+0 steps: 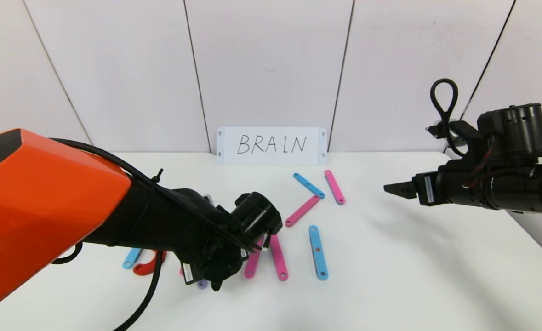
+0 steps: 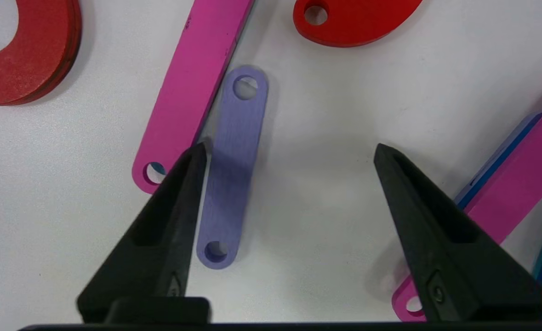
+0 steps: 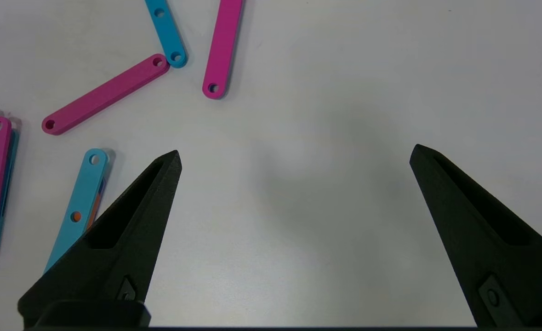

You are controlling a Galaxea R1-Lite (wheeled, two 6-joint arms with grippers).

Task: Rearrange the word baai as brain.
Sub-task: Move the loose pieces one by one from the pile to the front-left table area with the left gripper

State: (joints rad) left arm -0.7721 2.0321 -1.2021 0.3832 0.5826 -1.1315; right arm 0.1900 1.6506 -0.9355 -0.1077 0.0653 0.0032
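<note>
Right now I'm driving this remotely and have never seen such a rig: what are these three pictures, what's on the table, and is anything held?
It is a two-armed robot. The wide picture is from its head, looking down at a white table. The other two come from cameras on each wrist, looking past the black fingers.

The left end effector is low over the table, jaws open; one finger overlaps a purple strip lying flat, ungripped. Beside it lie a pink strip and red arcs.

The right end effector is out over the table's right side, open and empty.

Farther out lie more pink and blue strips, and a card reading BRAIN leans against the wall. Nothing is held.
</note>
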